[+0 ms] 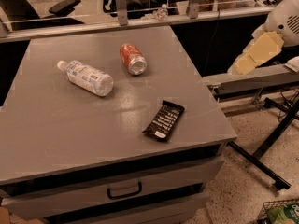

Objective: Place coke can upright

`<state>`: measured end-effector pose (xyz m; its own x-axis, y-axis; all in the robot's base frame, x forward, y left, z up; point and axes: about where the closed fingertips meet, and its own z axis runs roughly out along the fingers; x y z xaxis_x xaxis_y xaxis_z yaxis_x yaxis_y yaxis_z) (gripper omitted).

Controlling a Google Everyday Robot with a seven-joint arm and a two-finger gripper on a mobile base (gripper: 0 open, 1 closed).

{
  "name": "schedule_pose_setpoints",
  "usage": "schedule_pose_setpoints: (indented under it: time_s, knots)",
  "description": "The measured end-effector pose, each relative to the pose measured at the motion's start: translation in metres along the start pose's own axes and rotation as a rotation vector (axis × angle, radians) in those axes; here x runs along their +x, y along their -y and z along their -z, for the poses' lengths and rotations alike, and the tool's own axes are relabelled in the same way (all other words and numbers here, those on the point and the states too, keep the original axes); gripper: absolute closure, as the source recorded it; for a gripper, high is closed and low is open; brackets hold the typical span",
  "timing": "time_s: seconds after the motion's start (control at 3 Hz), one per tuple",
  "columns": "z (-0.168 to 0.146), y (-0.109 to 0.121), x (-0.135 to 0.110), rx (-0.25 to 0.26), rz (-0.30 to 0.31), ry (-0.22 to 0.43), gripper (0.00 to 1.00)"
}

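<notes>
Coke can [132,58] red, lying sideways; tool [256,56] far right

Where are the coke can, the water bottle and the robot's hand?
coke can [132,58]: camera view, middle of its red side.
water bottle [86,77]: camera view, on its white label.
hand [256,56]: camera view, far right, on the pale yellow part.

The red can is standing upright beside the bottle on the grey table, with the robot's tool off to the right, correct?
No. The camera view shows the coke can lying on its side, not upright. It is beside the bottle on the grey table, with the tool off to the right.
</notes>
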<state>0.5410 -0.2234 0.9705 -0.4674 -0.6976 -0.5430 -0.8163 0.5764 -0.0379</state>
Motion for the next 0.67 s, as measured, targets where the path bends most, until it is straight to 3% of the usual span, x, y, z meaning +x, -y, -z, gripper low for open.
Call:
schedule_pose_setpoints:
  time_s: [0.33,0.67]
  knots:
    - [-0.007,0.037,-0.023,0.023,-0.191,0.112,0.0]
    - [-0.018,0.056,-0.049,0.024,-0.36,0.174,0.0]
